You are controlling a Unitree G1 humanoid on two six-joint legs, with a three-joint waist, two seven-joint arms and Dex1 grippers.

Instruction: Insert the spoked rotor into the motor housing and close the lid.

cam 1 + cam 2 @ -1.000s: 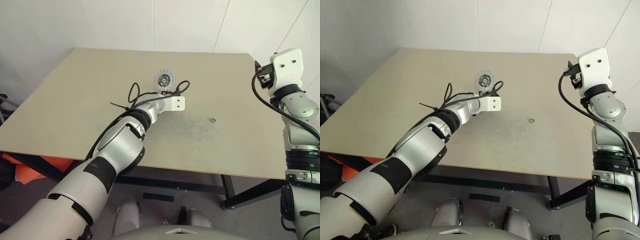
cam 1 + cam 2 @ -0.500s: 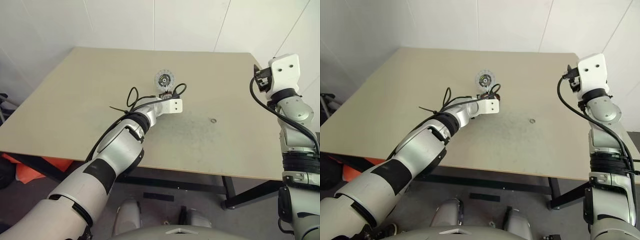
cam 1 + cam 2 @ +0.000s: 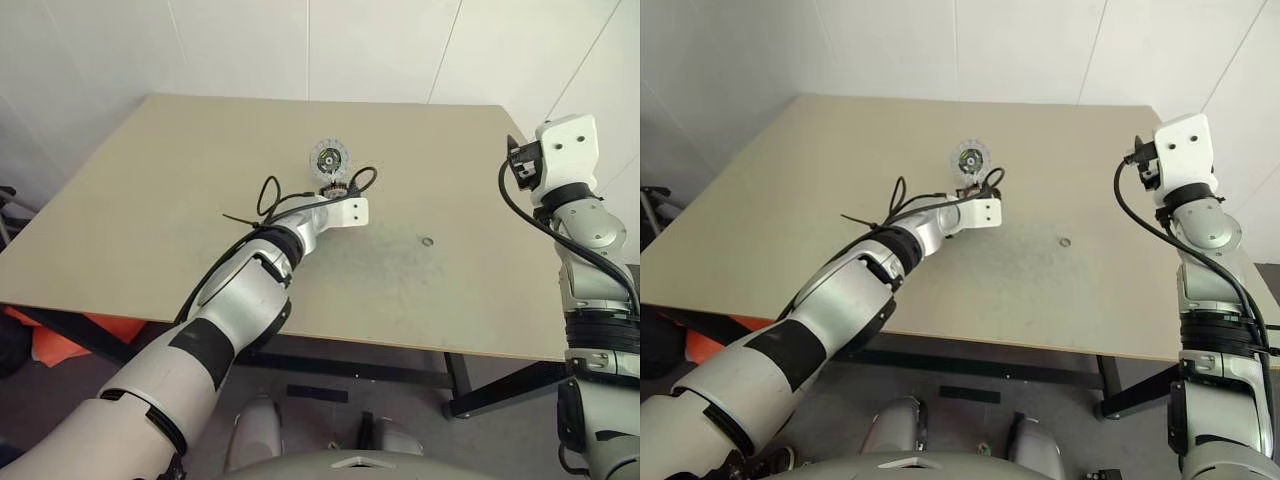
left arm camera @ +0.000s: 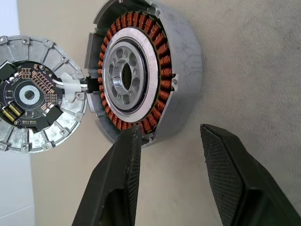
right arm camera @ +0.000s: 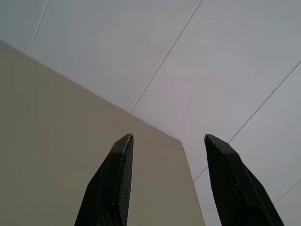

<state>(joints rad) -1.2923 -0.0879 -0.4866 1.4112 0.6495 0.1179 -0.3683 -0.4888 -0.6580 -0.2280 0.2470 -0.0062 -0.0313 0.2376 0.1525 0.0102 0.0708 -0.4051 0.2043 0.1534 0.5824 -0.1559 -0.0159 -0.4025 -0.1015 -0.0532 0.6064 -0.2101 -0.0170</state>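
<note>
Item one: the motor housing (image 4: 143, 70), upper centre of the left wrist view, on the tan table (image 3: 150, 200). You can see its ring of copper windings, and the spoked rotor (image 4: 126, 77) looks already seated inside, silver face and hub showing.

Item two: the lid (image 4: 35, 94), upper left of that view, lying flat just beside the housing with its circuit-board side up, joined to it by a short white lead. It is not yet on.

Item three: your left gripper (image 4: 171, 155), lower centre of that view, fingers spread apart and empty; one finger (image 4: 123, 179) sits right at the housing's near wall, the other over bare table.

Item four: your right gripper (image 5: 167, 162), fingers parted and empty, raised at the right edge of the left eye view, well apart from the parts.

Item five: a small washer (image 3: 427, 241), right of centre on the table.

Step in hand, by my reading: closing the lid. Your next move calls for shifting to the lid, taking its rim, and turning it over onto the housing without straining the lead.
</note>
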